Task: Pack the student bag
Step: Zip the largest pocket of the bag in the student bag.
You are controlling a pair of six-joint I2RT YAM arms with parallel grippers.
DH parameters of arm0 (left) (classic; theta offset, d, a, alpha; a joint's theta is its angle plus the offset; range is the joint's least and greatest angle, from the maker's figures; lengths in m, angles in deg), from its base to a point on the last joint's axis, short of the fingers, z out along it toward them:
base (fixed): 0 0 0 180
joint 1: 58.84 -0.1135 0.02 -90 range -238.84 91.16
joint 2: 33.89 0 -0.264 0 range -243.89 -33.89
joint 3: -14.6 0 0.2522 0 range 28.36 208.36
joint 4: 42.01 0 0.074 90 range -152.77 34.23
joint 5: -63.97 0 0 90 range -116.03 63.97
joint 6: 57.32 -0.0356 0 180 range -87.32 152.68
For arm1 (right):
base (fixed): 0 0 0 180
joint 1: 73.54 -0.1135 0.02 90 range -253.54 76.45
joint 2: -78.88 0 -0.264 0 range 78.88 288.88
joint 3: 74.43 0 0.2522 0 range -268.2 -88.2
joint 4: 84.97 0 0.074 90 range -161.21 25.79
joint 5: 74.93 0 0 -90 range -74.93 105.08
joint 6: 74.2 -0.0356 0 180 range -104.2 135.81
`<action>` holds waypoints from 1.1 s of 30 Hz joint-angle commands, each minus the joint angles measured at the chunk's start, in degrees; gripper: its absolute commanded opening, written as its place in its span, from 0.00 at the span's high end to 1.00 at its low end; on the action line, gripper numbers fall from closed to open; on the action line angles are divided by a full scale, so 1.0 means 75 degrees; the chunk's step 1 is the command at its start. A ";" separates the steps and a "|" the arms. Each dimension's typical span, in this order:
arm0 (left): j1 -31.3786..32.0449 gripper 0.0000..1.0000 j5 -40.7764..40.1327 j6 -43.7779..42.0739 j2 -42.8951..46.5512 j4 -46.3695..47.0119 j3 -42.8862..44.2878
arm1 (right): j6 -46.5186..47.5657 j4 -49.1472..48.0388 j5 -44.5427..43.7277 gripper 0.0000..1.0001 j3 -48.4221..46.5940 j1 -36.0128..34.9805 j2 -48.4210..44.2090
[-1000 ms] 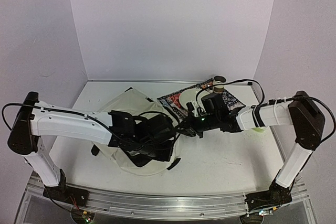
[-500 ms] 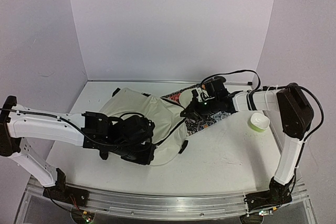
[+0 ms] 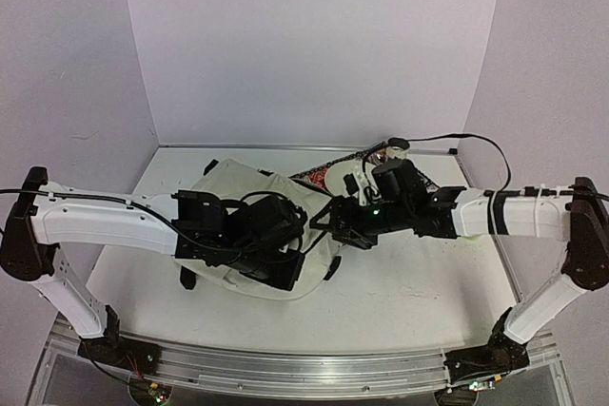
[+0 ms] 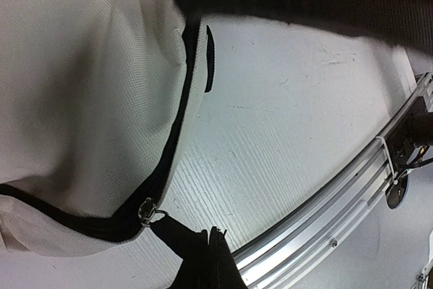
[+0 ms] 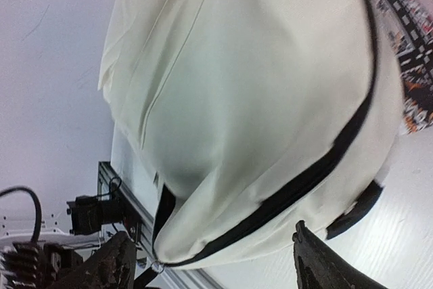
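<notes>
Cream woven cloth left of centre: student bag, slumped soft and lumpy on the white table, near the front edge and between the two arms. At its near corner, left claw pressed together on a black pull tab, itself hooked to the small metal zip slider. Probably held so to keep the zip line taut, or to draw the slider along the black zip trim; hard to say which. Coarse, tight weave on the bag, matte, creased where sagging; trim smoother and darker. Below it, scuffed table and a ribbed aluminium rail along the front.

Further right, right claw spread wide, fingers well apart and holding nothing, aimed at the bulging right side of the bag. Likely poised to grip or steady the cloth opposite the zip hand. Short black loop sticking out from that side.

Right again, behind the bag and partly under it, flat patterned sheet in red, black and white; book or cloth, cannot tell. Beyond, by the back wall, small round pale thing, too small to name. Packing apparently near the closing stage, judging by the full, rounded shape; opening itself not visible.
</notes>
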 commanded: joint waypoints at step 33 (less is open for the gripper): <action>-0.3333 1.00 -0.0331 0.0214 0.2166 -0.0205 -0.4078 | -0.0035 0.1172 -0.0455 1.00 0.0988 -0.0311 -0.2313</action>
